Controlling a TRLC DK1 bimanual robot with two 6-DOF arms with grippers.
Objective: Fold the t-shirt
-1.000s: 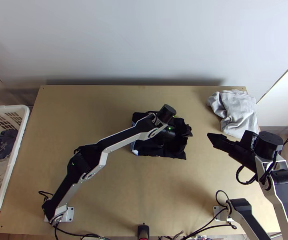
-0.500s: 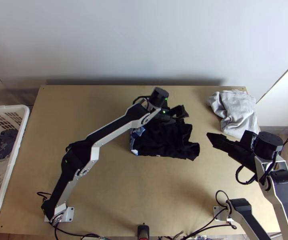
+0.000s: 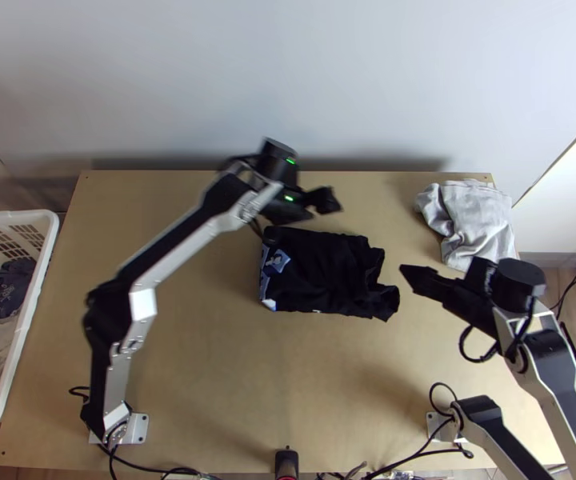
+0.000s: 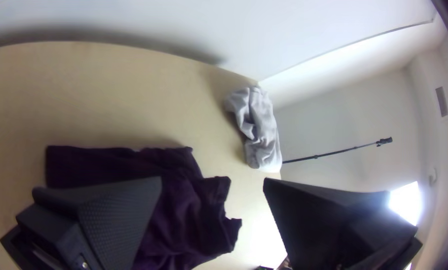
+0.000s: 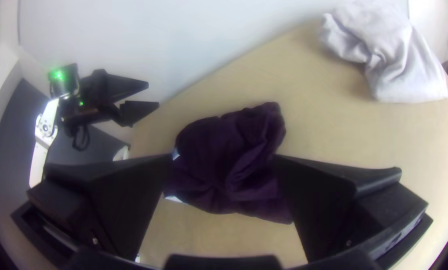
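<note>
A broad stretch of bare surface [image 3: 320, 376] lies open between the near edge and the dark shirt [image 3: 328, 280]. Left of the shirt, the left arm [image 3: 180, 244] slants over the way in, and the left claw [image 3: 326, 211] crowds the shirt's far edge; its blur leaves the clearance there uncertain. A small gap parts the shirt from the right claw [image 3: 406, 273]. The grey cloth [image 3: 474, 224] obstructs the far right corner.

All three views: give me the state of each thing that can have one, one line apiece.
Shirt: folded into a compact bundle, rumpled at one end, unheld
Grey cloth: loosely bunched
Basket: upright, holding clothes
Clothes: bunched
Left end effector: open, empty
Right end effector: open, empty
</note>
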